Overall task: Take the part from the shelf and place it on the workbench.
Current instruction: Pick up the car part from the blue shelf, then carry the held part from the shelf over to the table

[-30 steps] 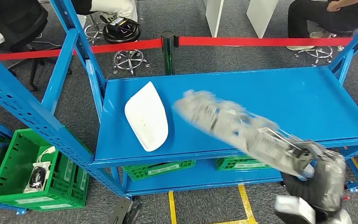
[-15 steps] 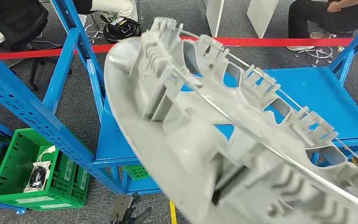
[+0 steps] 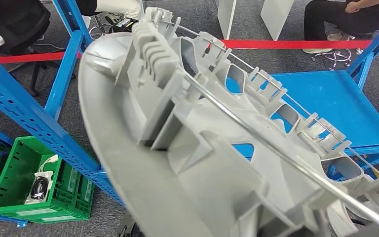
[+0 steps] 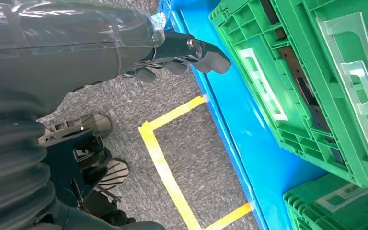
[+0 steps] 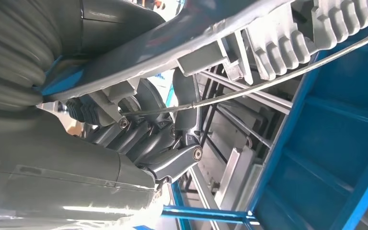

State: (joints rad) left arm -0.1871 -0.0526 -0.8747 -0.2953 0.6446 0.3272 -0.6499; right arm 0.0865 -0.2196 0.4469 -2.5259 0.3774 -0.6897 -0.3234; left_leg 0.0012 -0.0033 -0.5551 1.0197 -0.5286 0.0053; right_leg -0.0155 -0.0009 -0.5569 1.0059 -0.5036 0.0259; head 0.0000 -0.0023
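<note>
Right hand (image 5: 158,143) grasping large grey ribbed plastic part (image 3: 192,148), raised close before head camera, off blue metal shelf (image 3: 335,98) | left hand (image 4: 182,52) hanging, fingers apart, grasping nothing, beside green plastic crates (image 4: 316,72) | red barrier tape (image 3: 301,44) beyond.

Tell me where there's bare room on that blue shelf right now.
The far right stretch of the blue shelf top shows bare, bordered by its back edge and the right-hand upright. The grey ribbed part, gripped by the right hand, hides the rest. Below, green crates crowd the lower shelf beside the left hand.
</note>
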